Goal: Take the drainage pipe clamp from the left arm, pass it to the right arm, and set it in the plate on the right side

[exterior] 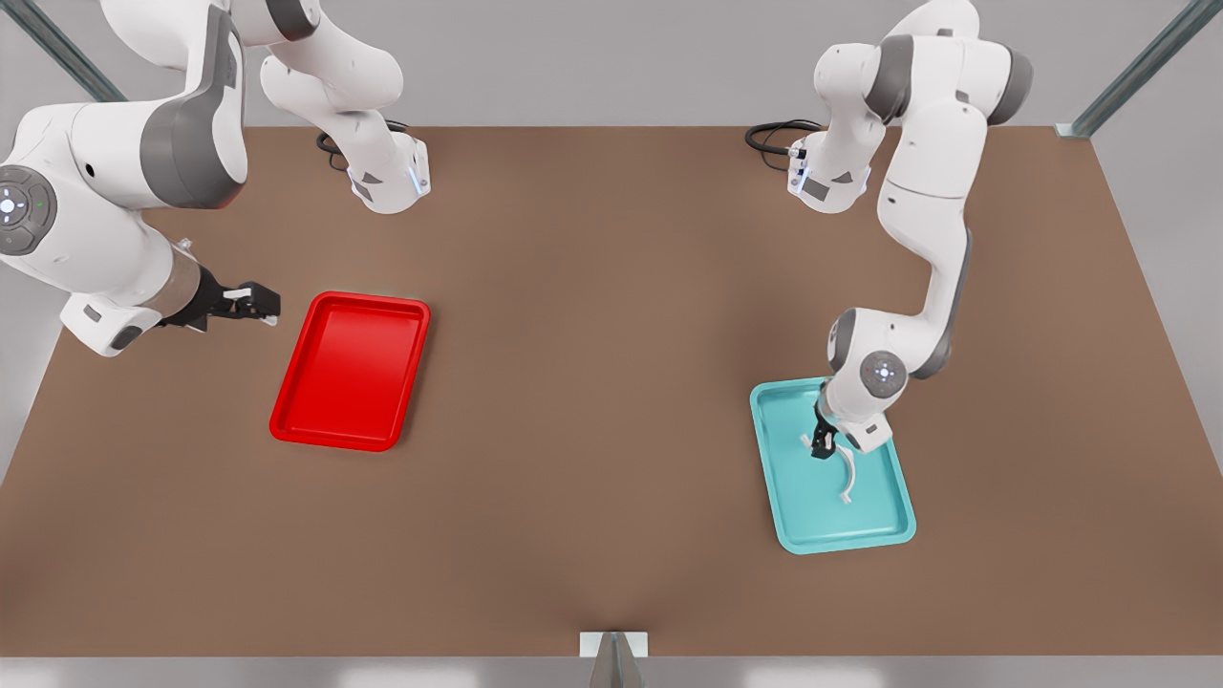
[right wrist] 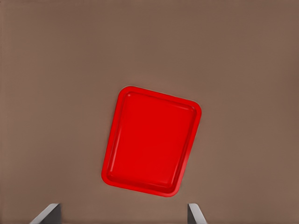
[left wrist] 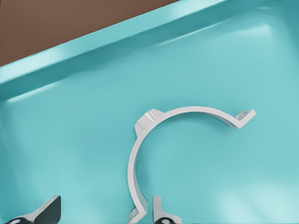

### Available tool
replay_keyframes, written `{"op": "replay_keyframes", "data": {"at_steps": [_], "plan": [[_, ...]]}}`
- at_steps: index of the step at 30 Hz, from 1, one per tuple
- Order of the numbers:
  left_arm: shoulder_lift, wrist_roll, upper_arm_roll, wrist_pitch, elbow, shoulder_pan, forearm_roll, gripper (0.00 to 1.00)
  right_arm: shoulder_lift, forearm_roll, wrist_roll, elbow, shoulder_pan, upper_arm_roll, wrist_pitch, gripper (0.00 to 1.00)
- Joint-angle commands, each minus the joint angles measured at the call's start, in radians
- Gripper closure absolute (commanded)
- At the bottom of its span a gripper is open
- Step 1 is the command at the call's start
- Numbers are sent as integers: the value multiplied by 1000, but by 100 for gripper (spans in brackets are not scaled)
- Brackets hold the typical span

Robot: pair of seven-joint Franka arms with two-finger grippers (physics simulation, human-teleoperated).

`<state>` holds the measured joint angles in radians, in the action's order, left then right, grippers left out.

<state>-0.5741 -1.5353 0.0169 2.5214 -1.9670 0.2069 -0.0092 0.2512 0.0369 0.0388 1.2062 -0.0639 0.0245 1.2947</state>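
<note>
1. The drainage pipe clamp lies inside the teal tray, on the front view's right side of the brown surface.
2. The left tool hangs low over that tray at one end of the clamp. In the left wrist view its fingers stand apart on either side of the clamp's end tab, one just beside the strap; they are parted and grip nothing.
3. The right tool hovers above the surface just beside the red plate, on the front view's left. In the right wrist view its fingertips are spread wide and hold nothing.
4. The red plate lies well apart from the teal tray.
</note>
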Motion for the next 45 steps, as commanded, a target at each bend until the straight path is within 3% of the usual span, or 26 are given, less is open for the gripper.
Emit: {"op": "replay_keyframes", "data": {"at_steps": [1, 4, 6, 11, 16, 17, 29, 33, 36, 40, 45], "plan": [[-6, -333, 3, 36, 2, -3, 14, 4, -1, -6, 1, 0, 1, 0, 3, 0], [-16, -342, 6, 43, 2, -1, 14, 9, -1, -6, 3, 0, 3, 0, 3, 0], [-23, -341, 6, 48, 2, 0, 15, 25, 2, -6, 3, 0, 3, 0, 2, 0], [-27, -341, 6, 48, 2, 2, 15, 42, 3, -6, 4, 0, 4, -1, 2, 0], [-26, -342, 6, 50, 4, -1, 15, 69, 3, -6, 4, 0, 4, -1, 2, 0], [-26, -342, 6, 50, 4, -1, 15, 79, 3, -6, 4, 0, 9, 0, 2, 0], [37, -327, 8, -19, 4, 14, 74, 79, 5, -6, 4, 0, 9, 0, 2, 0], [137, 59, -3, -134, 14, 61, 87, 79, 5, -25, 6, 0, 10, -1, 0, 0], [137, 388, -55, -190, 123, 121, 86, 79, 5, -25, 6, 0, 16, -1, 0, 0], [112, 468, -186, -196, 244, 135, 83, 79, 5, -26, 21, 0, 18, -1, 2, 0], [-76, 681, -325, -194, 516, 154, 87, 79, 6, -26, 18, 0, 19, -1, 3, 0]]}}
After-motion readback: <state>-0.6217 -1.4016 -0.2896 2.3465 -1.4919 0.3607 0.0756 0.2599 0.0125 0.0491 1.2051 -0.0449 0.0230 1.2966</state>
